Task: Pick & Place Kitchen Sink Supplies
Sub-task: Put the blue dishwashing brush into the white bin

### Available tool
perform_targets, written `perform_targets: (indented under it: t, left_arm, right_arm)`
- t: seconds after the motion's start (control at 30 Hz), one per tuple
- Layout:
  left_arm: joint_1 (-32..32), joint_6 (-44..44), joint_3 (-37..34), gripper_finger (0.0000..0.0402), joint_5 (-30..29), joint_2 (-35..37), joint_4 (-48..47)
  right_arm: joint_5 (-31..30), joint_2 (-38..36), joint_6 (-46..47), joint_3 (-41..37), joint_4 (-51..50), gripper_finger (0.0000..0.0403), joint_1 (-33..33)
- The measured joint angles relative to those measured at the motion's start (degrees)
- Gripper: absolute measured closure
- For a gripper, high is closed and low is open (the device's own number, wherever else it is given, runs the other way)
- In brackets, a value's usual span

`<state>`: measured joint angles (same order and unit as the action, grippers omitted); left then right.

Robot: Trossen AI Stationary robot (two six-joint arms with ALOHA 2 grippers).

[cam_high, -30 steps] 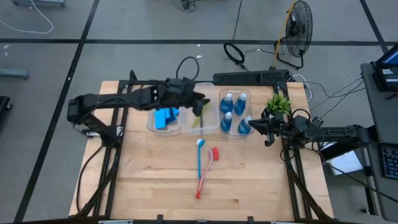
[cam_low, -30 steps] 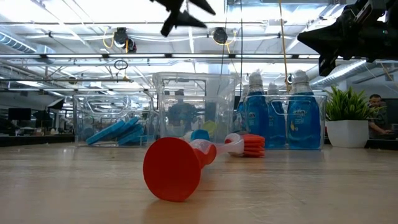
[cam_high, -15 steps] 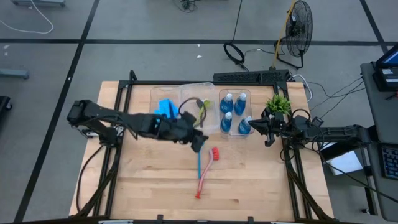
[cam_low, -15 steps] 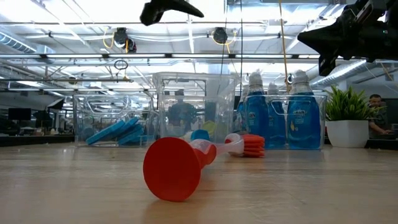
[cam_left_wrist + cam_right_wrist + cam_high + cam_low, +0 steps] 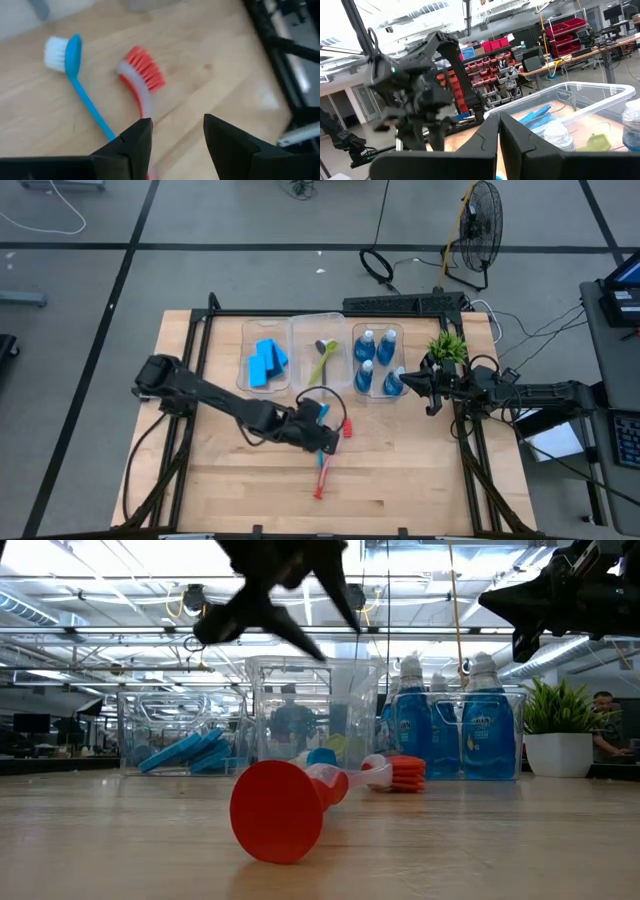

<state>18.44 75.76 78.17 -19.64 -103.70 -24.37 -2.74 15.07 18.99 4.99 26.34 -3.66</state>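
The blue brush (image 5: 75,70) and the red brush (image 5: 141,75) lie flat on the table side by side, heads toward the bins. My left gripper (image 5: 322,436) (image 5: 175,132) hangs open above their handles, clear of the table in the low view (image 5: 290,600). A yellow-green brush (image 5: 320,360) lies in the middle bin beside a grey one. Blue sponges (image 5: 265,362) fill the left bin, and bottles of blue liquid (image 5: 377,360) stand in the right bin. My right gripper (image 5: 432,388) (image 5: 498,117) waits shut beside the bottle bin.
A small green potted plant (image 5: 447,346) stands at the table's far right, just behind my right gripper. The three clear bins (image 5: 297,385) sit in a row along the far side. Bare wood (image 5: 230,470) stretches toward the near edge.
My left gripper has swung from above the middle bin toward the table's near edge and come down, and now hangs over the blue and red brushes. The yellow-green brush lies in the middle bin. My right arm has kept still.
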Motion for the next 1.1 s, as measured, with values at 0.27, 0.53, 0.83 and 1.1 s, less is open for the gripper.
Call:
perform_targets:
  t: [0.27, 0.53, 0.83, 1.1]
  left_arm:
    - [-0.09, 6.66, 0.0, 0.0222, 0.85, -6.75, -4.16]
    - [-0.25, 8.75, 0.0, 0.0222, 1.25, -8.62, -5.82]
    - [-2.54, 6.23, 0.04, 0.0222, 1.17, -9.47, -5.39]
    - [-3.81, 6.79, 0.05, 0.0222, 8.48, -14.31, -3.75]
  right_arm:
    - [0.02, 0.0, 0.04, 0.0, 0.01, 0.0399, 0.0]
    - [0.01, -0.02, 0.01, 0.0, 0.01, 0.0399, 0.0]
    - [0.02, -0.02, -0.14, 0.0, -0.01, 0.0399, 0.0]
    - [-0.03, -0.07, -0.18, -0.01, -0.18, 0.0399, 0.0]
